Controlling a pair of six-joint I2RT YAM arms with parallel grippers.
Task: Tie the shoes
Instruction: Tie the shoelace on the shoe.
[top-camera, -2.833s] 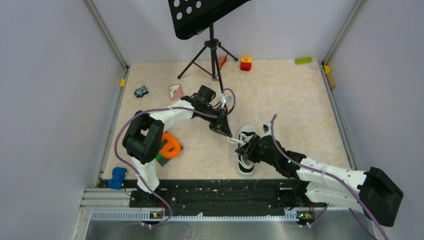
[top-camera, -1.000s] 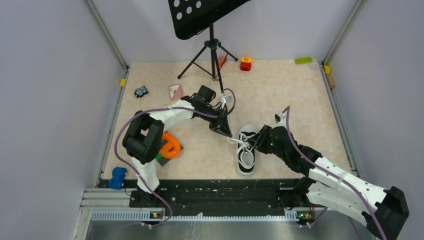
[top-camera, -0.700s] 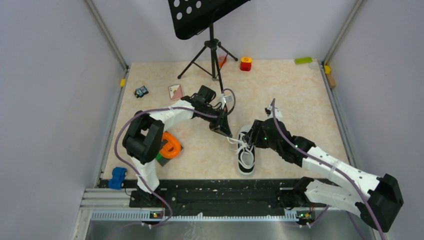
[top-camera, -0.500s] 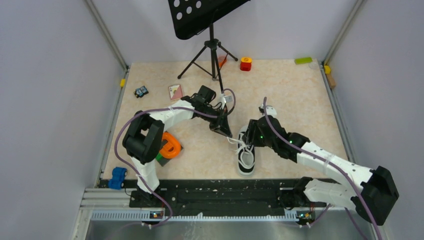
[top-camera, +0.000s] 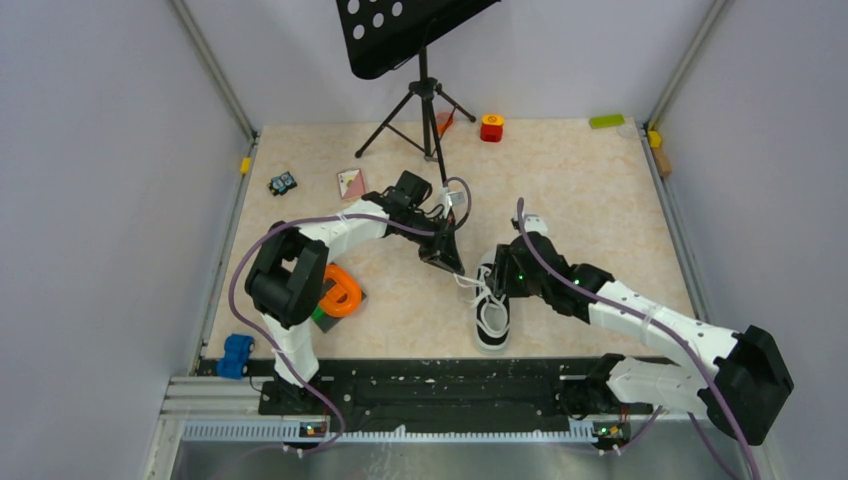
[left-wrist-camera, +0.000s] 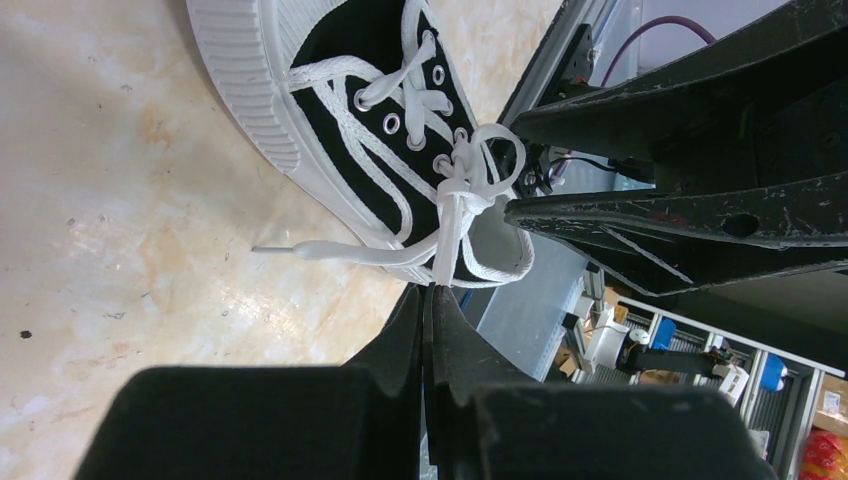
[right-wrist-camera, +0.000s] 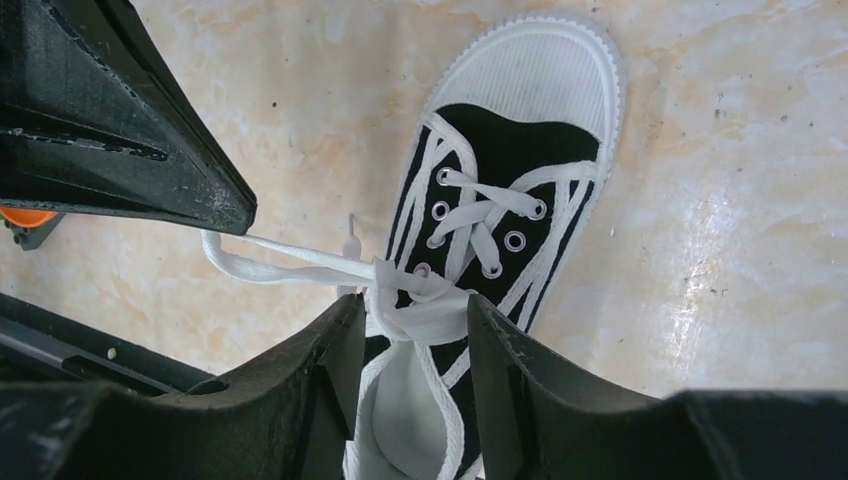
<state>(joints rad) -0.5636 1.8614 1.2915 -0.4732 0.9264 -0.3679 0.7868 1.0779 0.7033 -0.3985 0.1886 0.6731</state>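
Canvas sneaker (top-camera: 490, 318): black low-top with a white toe cap (right-wrist-camera: 535, 70). It stood sole-down on the table (top-camera: 600, 190), near the front edge and between the two arms, toe away from the arm bases.
Laces (left-wrist-camera: 400, 190): white, threaded through some of the eyelets that showed, up to the top pair.
Knot (right-wrist-camera: 385, 272): one small crossing sat over the tongue at the top eyelets.
Loop (left-wrist-camera: 500, 150): a small loop stood just beside the knot. Whether it was locked into the knot could not be told.
Left gripper (left-wrist-camera: 430, 292): clenched on a lace loop. Its two strands ran, one of them sagging in a curve, from the knot out to the fingertips, off the sneaker's left side.
Right gripper (right-wrist-camera: 412, 305): jaws parted, set low over the shoe's opening with one finger on either side of the knot. Nothing was grasped, as far as the views showed.
Free lace end (left-wrist-camera: 300, 248): stuck out loose from the knot.
Completed (judged): lacing finished and a first crossing drawn in at the top.
Outstanding (judged): no two-loop bow was present. A second loop had to be formed, wrapped, passed through and pulled snug.
Progress (judged): roughly midway through the tying step.
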